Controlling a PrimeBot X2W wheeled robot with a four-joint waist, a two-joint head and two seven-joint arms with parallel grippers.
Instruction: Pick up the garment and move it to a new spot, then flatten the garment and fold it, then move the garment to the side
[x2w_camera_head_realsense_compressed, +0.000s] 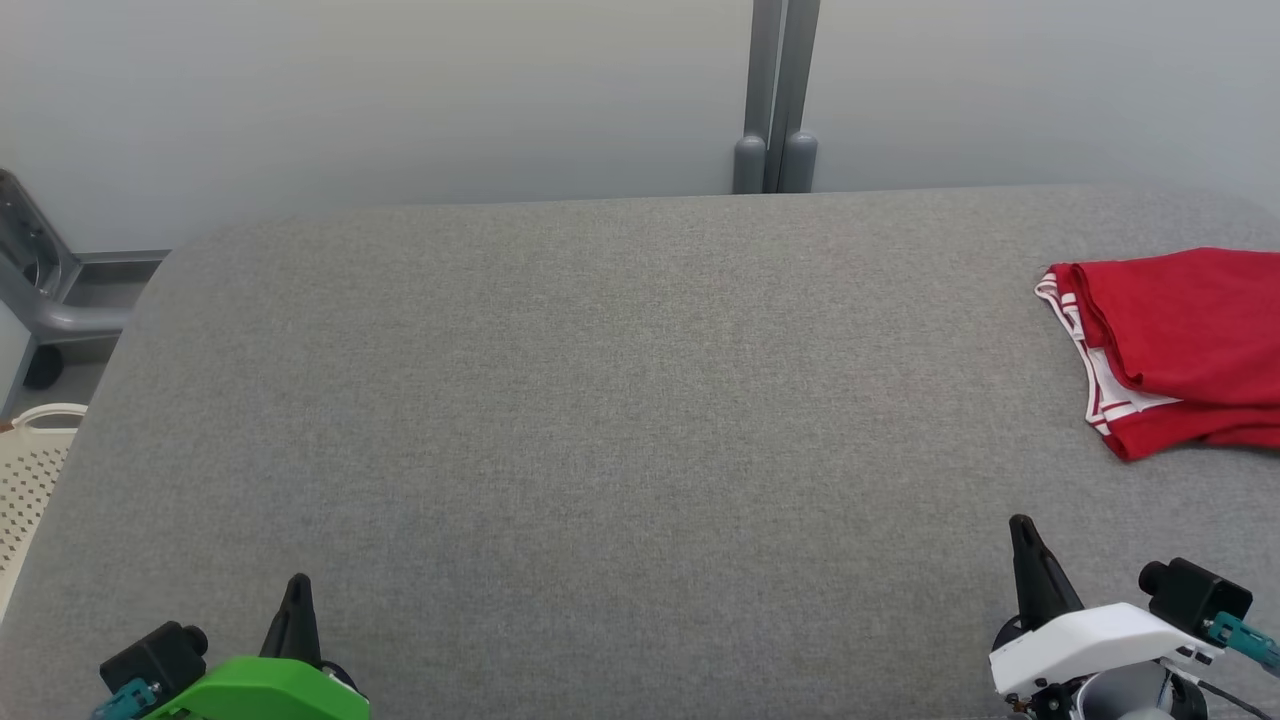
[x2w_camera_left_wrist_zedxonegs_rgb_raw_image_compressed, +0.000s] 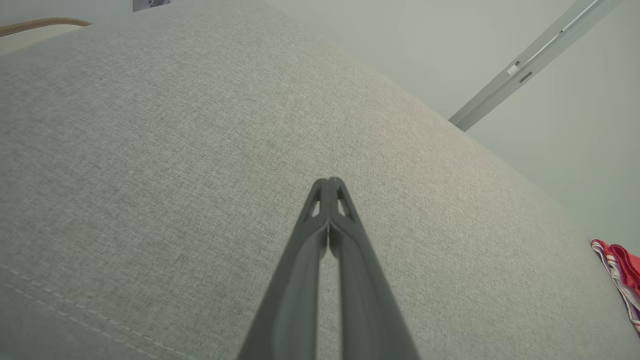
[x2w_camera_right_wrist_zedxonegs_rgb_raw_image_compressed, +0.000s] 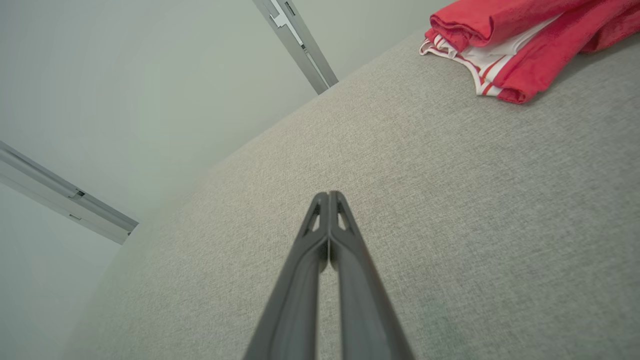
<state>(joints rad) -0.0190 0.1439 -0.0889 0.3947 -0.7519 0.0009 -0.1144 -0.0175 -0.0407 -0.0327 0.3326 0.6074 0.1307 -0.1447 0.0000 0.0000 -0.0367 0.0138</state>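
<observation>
- On the far right of the grey fabric bench (x2w_camera_head_realsense_compressed: 600, 400) lies the red garment (x2w_camera_head_realsense_compressed: 1190, 340), folded into a loose bundle and running out past the head view's right edge.
- White trim with thin red stripes shows along the garment's left side, where the layers overlap.
- Neither gripper touches the garment.
- At the lower left of the head view, the left gripper (x2w_camera_head_realsense_compressed: 298, 585), on its green wrist housing, has its two dark fingers pressed together and holds nothing.
- It hangs over bare fabric, well apart from the garment.
- At the lower right, the right gripper (x2w_camera_head_realsense_compressed: 1020, 525), on its white housing, has its fingers together too and is empty.
- It is near the garment, which lies beyond it and to its right.
- A cream perforated basket (x2w_camera_head_realsense_compressed: 30, 470) stands beside the bench's left edge.
- A grey post (x2w_camera_head_realsense_compressed: 778, 100) runs up the pale wall behind the bench's far edge.
</observation>
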